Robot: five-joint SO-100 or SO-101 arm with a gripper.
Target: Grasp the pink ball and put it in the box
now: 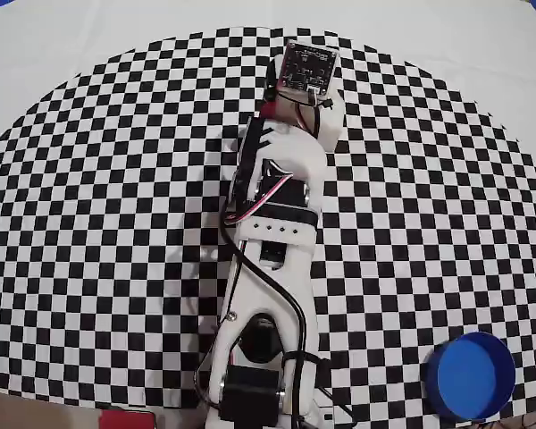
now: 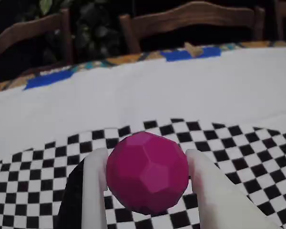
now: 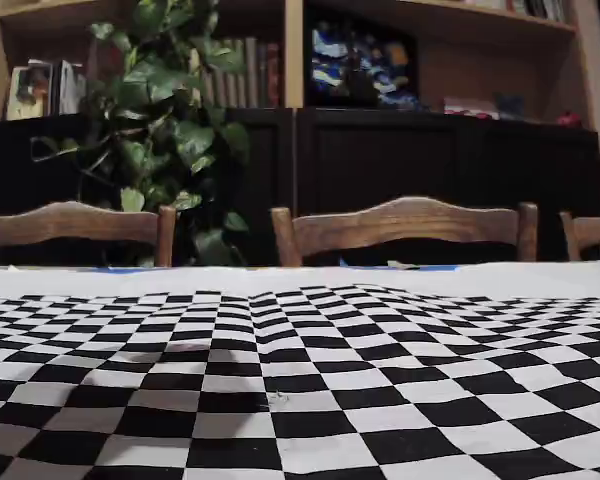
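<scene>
The ball (image 2: 147,172) sits snug between the 2 white fingers (image 2: 94,191) in the wrist view, and the gripper (image 2: 145,183) looks clamped on it, a finger pressing each flank. From overhead the ball itself is hidden under the arm (image 1: 277,223), which stretches up the checkered mat (image 1: 89,223) with the camera board (image 1: 308,67) at its far end. The tub (image 1: 470,376) waits low and right in that view, near the mat's edge and well apart from the gripper. The low fixed view shows only the mat and chairs (image 3: 400,230); neither ball nor arm reaches it. So the job now, as I judge it, is the carry. The ball is already lifted well off the mat, so there is no need to raise first before swinging. The ball is faceted and hard-looking, so keep the squeeze steady; any slackening could let it roll out forward. Then swing the arm round toward the tub, staying above its rim, centre over the blue, and only then open the fingers, low enough that the ball doesn't bounce out.
</scene>
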